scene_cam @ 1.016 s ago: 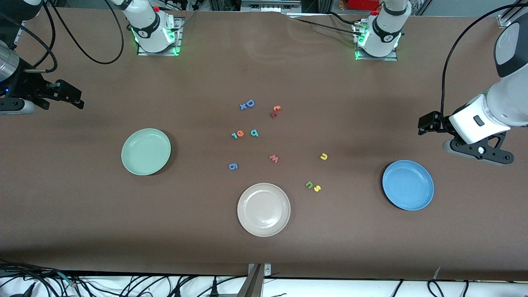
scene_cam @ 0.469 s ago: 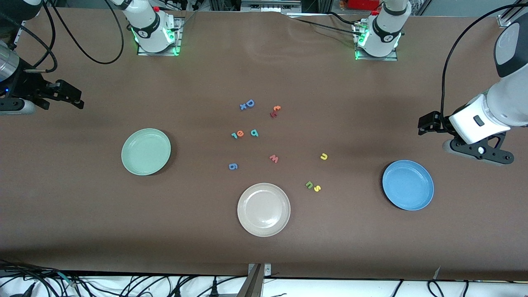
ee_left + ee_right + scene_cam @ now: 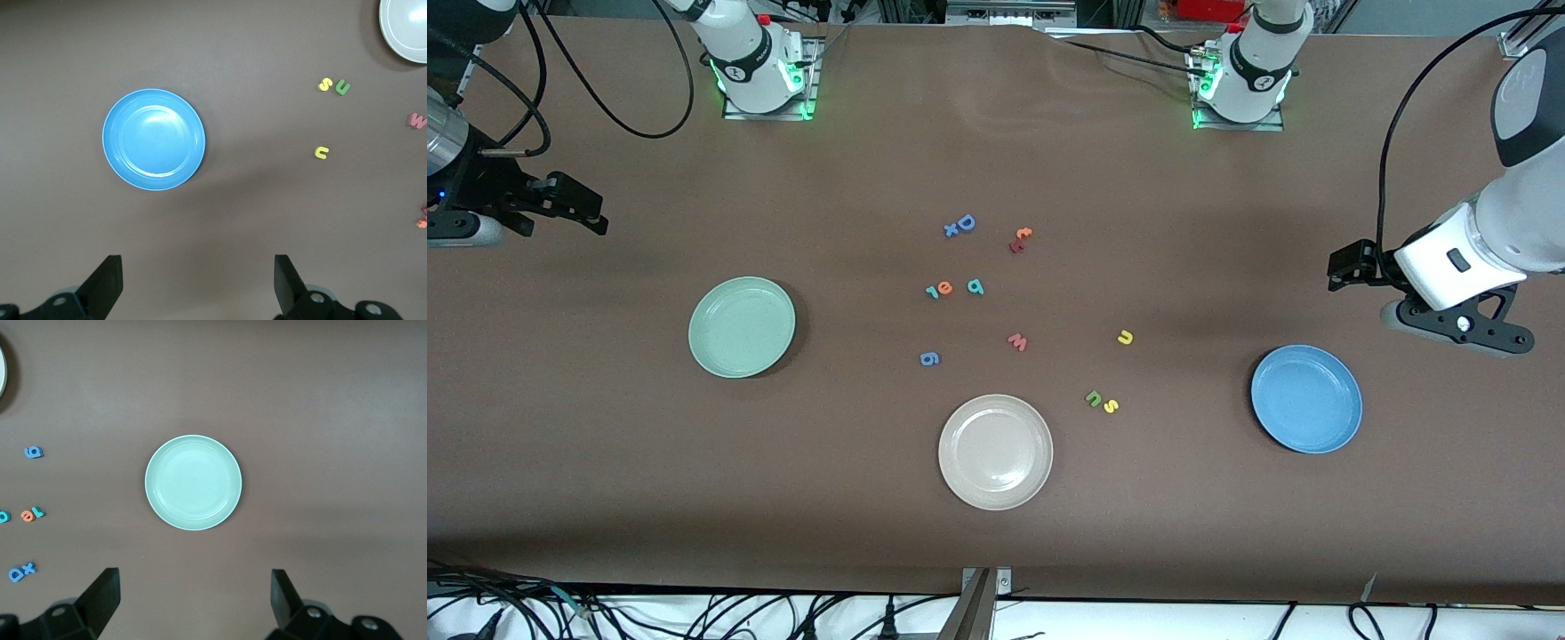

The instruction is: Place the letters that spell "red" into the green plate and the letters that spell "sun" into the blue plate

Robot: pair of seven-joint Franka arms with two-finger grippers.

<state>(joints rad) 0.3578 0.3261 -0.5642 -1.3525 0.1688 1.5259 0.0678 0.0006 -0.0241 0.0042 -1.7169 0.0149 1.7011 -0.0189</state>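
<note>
Hovering with our left gripper (image 3: 193, 283) and right gripper (image 3: 193, 600) both released and empty, we risk grabbing decoys: orange "e" (image 3: 944, 288), teal "r" (image 3: 932, 292) and teal "d" (image 3: 975, 287) lie near blue "g" (image 3: 929, 358), between the green plate (image 3: 703, 351) and the beige plate (image 3: 957, 482), while yellow "s" (image 3: 1111, 406), olive "n" (image 3: 1093, 398) and yellow "u" (image 3: 1126, 337) sit between that beige plate and the blue plate (image 3: 1267, 422).

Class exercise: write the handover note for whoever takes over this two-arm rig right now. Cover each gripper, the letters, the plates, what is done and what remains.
Left gripper: jaws open, empty, waiting up beside the blue plate.
Right gripper: jaws open, empty, waiting at its own end of the table.
On the table mid-way: r, e, d; u, n, s.
Green plate and blue plate hold nothing.
Done: nothing. Left: all six letters.
</note>
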